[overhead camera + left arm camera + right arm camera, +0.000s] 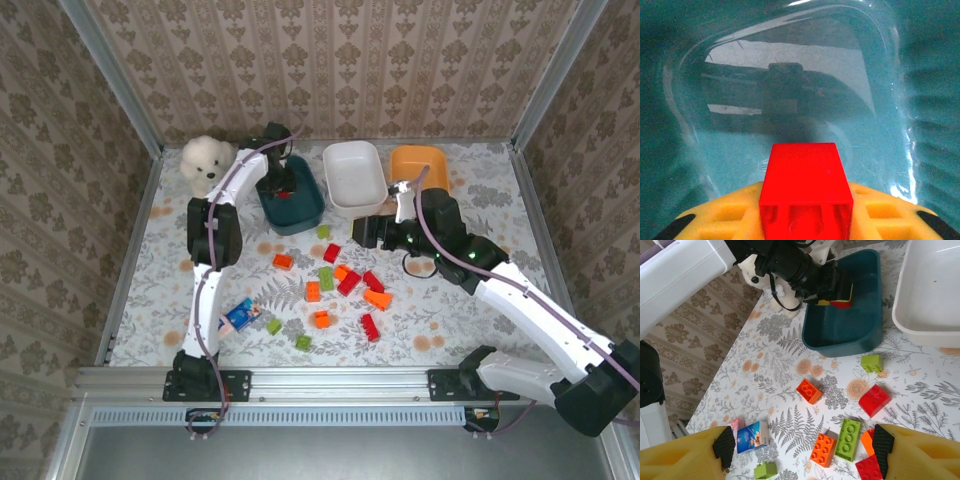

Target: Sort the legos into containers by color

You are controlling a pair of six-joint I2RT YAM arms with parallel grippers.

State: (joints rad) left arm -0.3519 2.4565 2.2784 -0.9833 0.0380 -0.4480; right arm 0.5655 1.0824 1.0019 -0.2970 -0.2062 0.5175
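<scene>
My left gripper (806,216) is down inside the dark teal container (880,145), shut on a red lego (807,180) that sticks out between its yellow fingers. From above, that gripper (283,183) sits over the teal container (303,217); the white container (356,208) and the orange container (420,160) stand to its right. Several red, orange and green legos lie loose mid-table, among them an orange one (809,390), a red one (874,400) and a long green one (847,439). My right gripper (803,447) hovers open above them, holding nothing.
A white plush dog (205,160) sits at the back left beside the teal container. A flat blue-and-pink packet (240,316) lies near the left arm, with a small green lego (765,470) close to it. Patterned walls enclose the table.
</scene>
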